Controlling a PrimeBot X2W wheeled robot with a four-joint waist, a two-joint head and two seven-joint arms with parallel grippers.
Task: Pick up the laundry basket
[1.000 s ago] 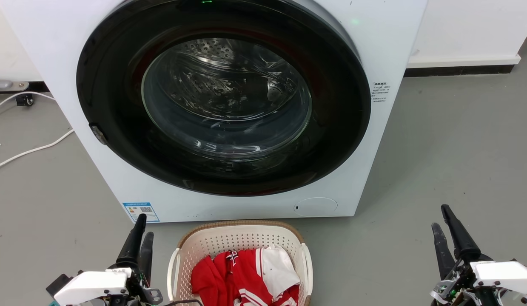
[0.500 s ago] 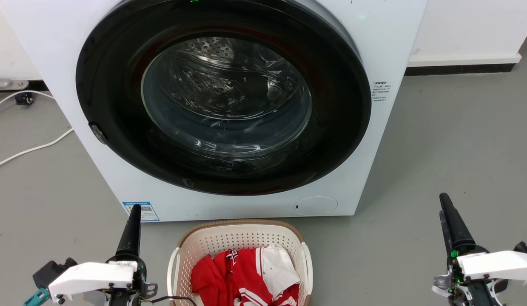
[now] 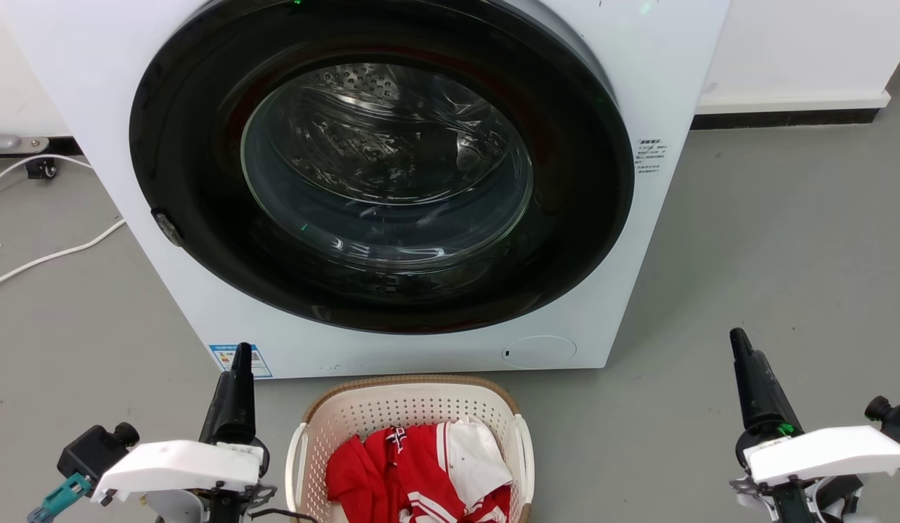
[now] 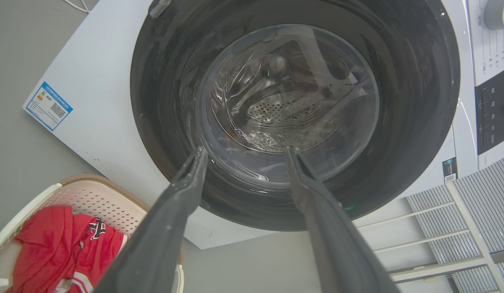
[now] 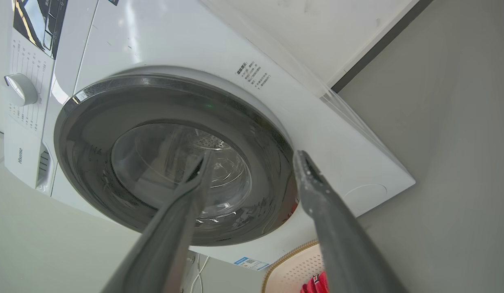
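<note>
Cream-white perforated plastic forms the laundry basket (image 3: 391,408), which stands on the grey floor (image 3: 784,254) just in front of the white washing machine (image 3: 660,65), at the bottom middle of the head view. Red and white clothes (image 3: 420,465) lie inside it. The left gripper (image 3: 240,354) hangs near the basket's left handle (image 3: 296,457), and the left wrist view shows its two fingers spread apart, holding nothing. The right gripper (image 3: 737,338) is well apart from the basket, on its right side. Its fingers are spread apart too and hold nothing.
</note>
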